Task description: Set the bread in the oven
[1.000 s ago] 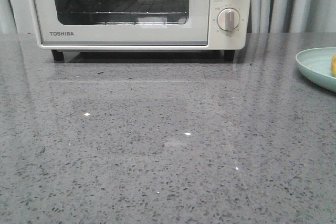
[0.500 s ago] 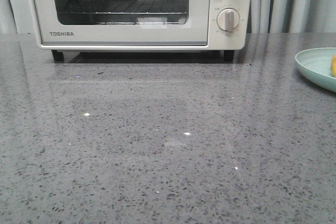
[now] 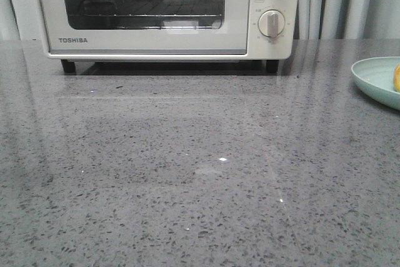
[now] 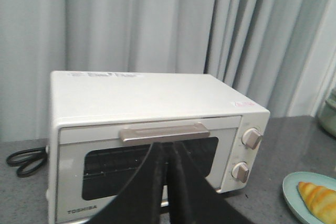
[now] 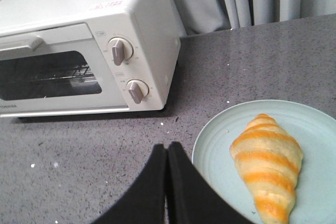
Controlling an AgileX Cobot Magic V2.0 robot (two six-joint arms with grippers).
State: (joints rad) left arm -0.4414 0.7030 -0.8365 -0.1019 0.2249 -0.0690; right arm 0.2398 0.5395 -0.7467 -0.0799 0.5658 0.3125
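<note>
The cream-white oven stands at the back of the grey counter, door shut; it also shows in the left wrist view and the right wrist view. The golden striped bread lies on a pale green plate at the right; only a sliver of bread shows in the front view. My left gripper is shut and empty, held in the air facing the oven door below its handle. My right gripper is shut and empty above the counter, just left of the plate.
Grey curtains hang behind the oven. A black power cord lies coiled left of the oven. Two round dials sit on the oven's right side. The plate reaches past the front view's right edge.
The front view shifts very slightly; a bright glint on the counter at the left has gone. Neither gripper shows in that view.
</note>
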